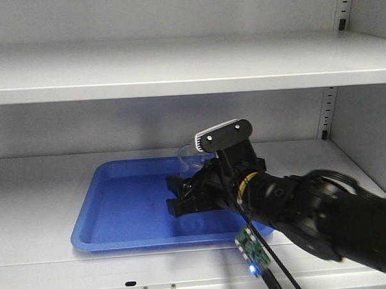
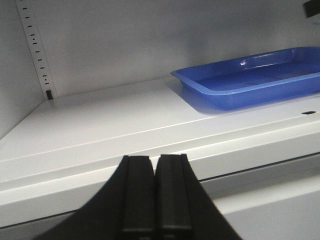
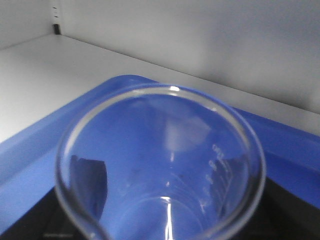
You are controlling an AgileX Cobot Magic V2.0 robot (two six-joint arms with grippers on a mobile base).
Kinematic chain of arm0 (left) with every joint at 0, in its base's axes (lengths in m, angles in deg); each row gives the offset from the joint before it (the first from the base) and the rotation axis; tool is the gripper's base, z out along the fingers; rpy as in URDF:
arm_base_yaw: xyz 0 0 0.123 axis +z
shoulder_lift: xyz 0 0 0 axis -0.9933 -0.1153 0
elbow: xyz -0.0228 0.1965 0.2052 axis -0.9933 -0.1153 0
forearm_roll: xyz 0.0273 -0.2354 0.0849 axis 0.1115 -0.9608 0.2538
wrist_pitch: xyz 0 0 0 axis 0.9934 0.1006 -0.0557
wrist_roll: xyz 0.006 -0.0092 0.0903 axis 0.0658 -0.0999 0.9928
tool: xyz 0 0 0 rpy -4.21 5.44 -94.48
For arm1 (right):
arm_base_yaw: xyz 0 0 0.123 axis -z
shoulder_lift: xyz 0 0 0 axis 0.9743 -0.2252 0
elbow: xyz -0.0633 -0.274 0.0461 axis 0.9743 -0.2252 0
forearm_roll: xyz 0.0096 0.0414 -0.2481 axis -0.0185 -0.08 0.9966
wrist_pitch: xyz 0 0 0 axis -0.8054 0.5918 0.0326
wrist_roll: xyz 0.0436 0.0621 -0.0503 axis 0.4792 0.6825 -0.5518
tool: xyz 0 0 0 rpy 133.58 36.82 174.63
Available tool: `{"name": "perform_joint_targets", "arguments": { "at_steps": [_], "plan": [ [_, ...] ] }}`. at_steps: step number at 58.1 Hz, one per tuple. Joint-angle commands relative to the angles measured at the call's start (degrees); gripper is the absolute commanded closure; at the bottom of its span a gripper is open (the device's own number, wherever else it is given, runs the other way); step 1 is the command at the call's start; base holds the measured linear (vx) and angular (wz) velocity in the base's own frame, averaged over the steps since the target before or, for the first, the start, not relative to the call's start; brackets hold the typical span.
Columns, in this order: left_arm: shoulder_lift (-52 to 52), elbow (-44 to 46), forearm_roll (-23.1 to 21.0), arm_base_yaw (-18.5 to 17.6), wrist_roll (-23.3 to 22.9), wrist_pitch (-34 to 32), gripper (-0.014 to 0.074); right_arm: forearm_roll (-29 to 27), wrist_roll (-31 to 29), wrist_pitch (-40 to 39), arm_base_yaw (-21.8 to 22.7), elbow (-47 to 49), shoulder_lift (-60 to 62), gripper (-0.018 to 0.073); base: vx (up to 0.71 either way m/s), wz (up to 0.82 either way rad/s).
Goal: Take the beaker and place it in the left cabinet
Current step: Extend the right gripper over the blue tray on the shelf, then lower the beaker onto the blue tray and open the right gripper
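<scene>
- Right gripper (image 1: 182, 197) reached in over the blue tray (image 1: 119, 218) on the cabinet's (image 1: 177, 68) lower shelf, with the beaker (image 1: 192, 156) between its jaws; the jaws looked closed on the glass, though the contact itself was hidden in the front view.
- The right wrist view was filled by the beaker's rim (image 3: 160, 160), held above the tray near its back edge.
- Left gripper (image 2: 155, 200) sat outside the shelf's front edge, jaws pressed together and holding nothing.
- Smooth glass could have slipped if the jaws had loosened before the base rested flat.
- Set down on the tray's raised rim, the beaker could have tipped.
- A sideways withdrawal could have knocked it over.
</scene>
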Motion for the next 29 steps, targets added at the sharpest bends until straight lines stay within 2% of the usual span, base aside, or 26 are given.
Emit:
{"name": "perform_joint_targets", "arguments": {
  "at_steps": [1, 17, 29],
  "plan": [
    [1.1, -0.9, -0.2, 0.0, -0.2, -4.3, 0.0595, -0.3, 0.1, -4.0, 0.6, 5.3, -0.6, 0.0561, 0.0, 0.0],
    [1.1, -0.9, -0.2, 0.0, -0.2, -4.3, 0.0595, -0.3, 0.1, -3.6, 0.6, 9.4, -8.5, 0.0556, 0.0, 0.0],
    [1.1, -0.9, -0.2, 0.0, -0.2, -4.3, 0.0595, -0.3, 0.1, -3.5, 0.6, 9.4, -10.6, 0.0505, 0.0, 0.0]
  ]
}}
